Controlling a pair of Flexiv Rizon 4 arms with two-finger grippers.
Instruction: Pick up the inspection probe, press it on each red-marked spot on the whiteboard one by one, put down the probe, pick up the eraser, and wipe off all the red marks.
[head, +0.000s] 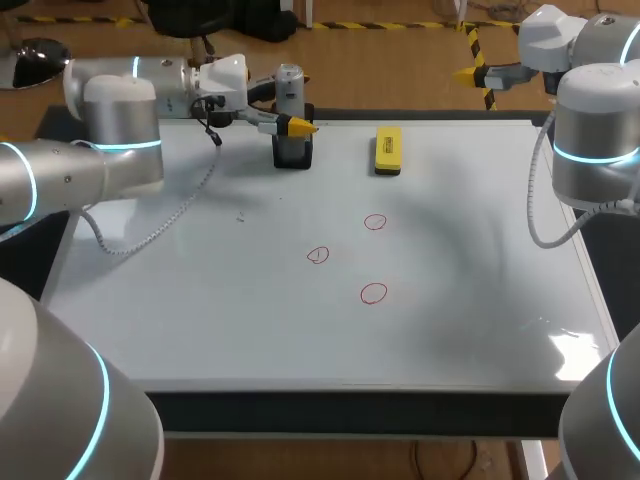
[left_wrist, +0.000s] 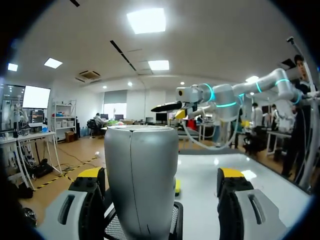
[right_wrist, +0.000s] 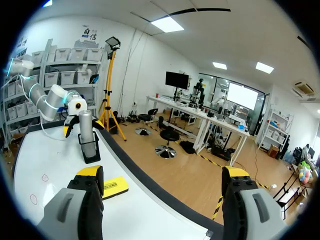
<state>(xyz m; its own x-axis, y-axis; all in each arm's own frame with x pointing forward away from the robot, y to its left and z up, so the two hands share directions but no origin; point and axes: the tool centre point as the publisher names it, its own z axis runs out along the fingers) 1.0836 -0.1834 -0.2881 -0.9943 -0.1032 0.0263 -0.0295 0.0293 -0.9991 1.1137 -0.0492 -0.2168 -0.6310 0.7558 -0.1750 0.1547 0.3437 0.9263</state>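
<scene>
Left claw brackets the upright probe at its twelve o'clock — fingers wide, nothing pinched yet — while the right claw hangs open, empty, well apart.

arms: silver-grey | joint rings: cyan glow | jaws: yellow-tipped | cable: white, coiled

Setting: robotics lab, test bench. Evidence in the head view: the grey left arm and right arm, each with cyan light rings, enter from the left and right edges and flank a whiteboard worktop. At upper centre a grey probe stands in a black stand, the yellow eraser lies to its right, and three red circles are drawn mid-frame.
</scene>
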